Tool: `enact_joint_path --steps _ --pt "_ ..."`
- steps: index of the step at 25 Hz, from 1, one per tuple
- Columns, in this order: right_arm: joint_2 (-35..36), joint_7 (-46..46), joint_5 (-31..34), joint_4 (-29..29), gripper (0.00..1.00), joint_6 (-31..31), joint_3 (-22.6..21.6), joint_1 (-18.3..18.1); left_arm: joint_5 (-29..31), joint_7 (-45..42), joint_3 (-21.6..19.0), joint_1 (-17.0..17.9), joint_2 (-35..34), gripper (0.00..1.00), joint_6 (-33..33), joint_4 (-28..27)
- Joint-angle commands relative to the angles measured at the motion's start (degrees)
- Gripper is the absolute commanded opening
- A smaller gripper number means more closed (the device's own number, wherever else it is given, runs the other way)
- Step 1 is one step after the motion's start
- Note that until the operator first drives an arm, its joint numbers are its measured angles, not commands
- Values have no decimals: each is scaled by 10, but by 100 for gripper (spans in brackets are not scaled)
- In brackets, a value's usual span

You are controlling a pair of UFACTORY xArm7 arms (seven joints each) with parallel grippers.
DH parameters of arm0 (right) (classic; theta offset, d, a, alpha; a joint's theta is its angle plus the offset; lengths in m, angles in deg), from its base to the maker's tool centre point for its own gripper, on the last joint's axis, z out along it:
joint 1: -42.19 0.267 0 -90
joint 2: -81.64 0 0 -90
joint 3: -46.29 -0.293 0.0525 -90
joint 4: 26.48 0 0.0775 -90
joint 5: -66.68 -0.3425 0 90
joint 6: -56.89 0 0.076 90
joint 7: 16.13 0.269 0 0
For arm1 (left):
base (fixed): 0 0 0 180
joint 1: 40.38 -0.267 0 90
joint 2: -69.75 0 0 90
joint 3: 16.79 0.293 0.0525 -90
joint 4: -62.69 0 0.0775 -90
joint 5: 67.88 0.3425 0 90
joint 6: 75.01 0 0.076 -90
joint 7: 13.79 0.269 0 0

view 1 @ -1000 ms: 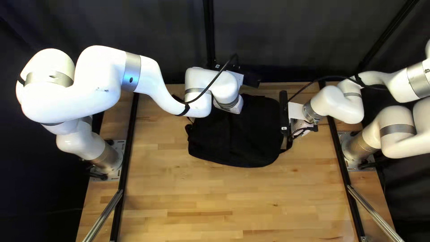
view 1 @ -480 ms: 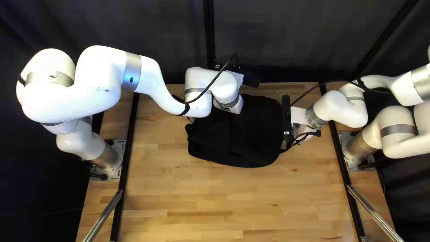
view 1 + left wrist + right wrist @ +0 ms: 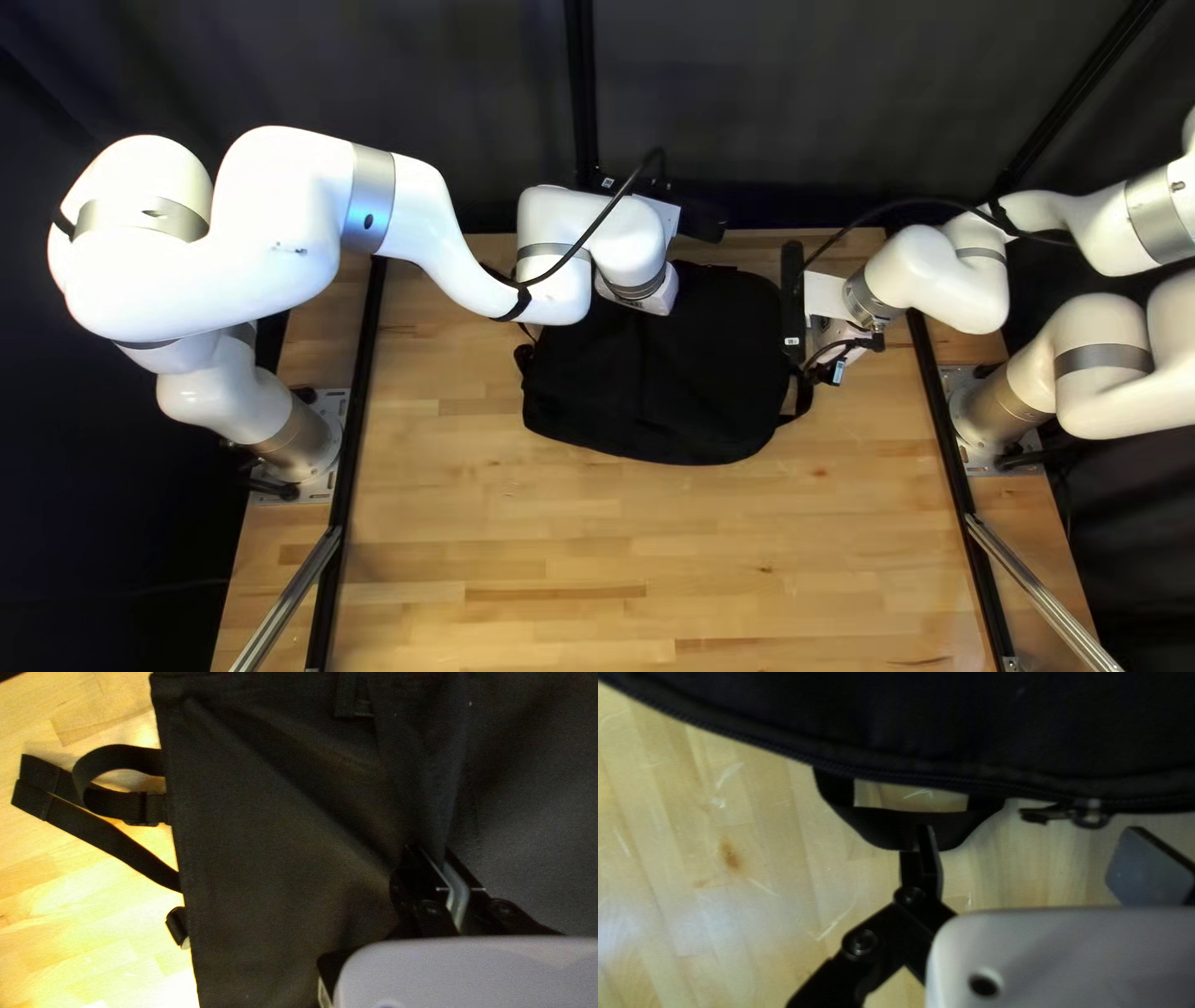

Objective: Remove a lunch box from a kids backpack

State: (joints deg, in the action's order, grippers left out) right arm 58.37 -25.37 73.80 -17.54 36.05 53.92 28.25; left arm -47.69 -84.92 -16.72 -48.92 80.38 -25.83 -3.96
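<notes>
Loose straps (image 3: 112, 840) trail from the backpack (image 3: 697, 386), clamped in the left end effector (image 3: 650, 299), while the right end effector (image 3: 793, 305) stands spread by the handle (image 3: 878, 827).

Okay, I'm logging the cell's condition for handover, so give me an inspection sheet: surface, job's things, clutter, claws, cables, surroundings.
Surface: wooden table, light scratches showing.
Backpack: black, lying on the table; zipper pull at its edge.
Lunch box: nothing seen.
Clutter: nothing seen.
Left claw: shut on the backpack's cloth.
Right claw: open; one finger at the handle loop, contact unclear.
Cables: black left-arm cable and right-arm cable, both looping above the arms' ends.
Surroundings: dark curtain behind, black left rail.
</notes>
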Motion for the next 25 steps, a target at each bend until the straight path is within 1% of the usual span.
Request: enact_joint_path --steps 1,2,3,4,5,7,11,16,19,25 --pt "21 0 -4 8 81 13 2 4 0 2 0 0 2 0 2 -3" --pt "28 -2 -6 11 54 17 3 6 0 2 0 0 2 0 2 -3" --pt "35 -4 -9 14 36 21 5 9 0 2 0 0 2 0 2 -3" --pt "41 -6 -11 17 27 25 7 12 0 2 0 0 2 0 2 -3" --pt "46 -8 -13 19 5 28 8 14 0 2 0 0 1 0 2 -2" --pt "55 -11 -17 23 0 34 9 18 0 3 0 0 1 0 3 -2" --pt "57 -9 -19 20 0 38 7 22 0 2 0 0 0 0 1 1" --pt "29 6 -17 9 0 23 -6 23 1 1 0 -1 -1 0 0 3" --pt "0 29 -20 -4 0 7 -24 29 1 0 2 -1 -2 0 -1 4" --pt "-19 61 -31 -24 0 6 -42 42 2 -2 2 -1 0 0 1 0"
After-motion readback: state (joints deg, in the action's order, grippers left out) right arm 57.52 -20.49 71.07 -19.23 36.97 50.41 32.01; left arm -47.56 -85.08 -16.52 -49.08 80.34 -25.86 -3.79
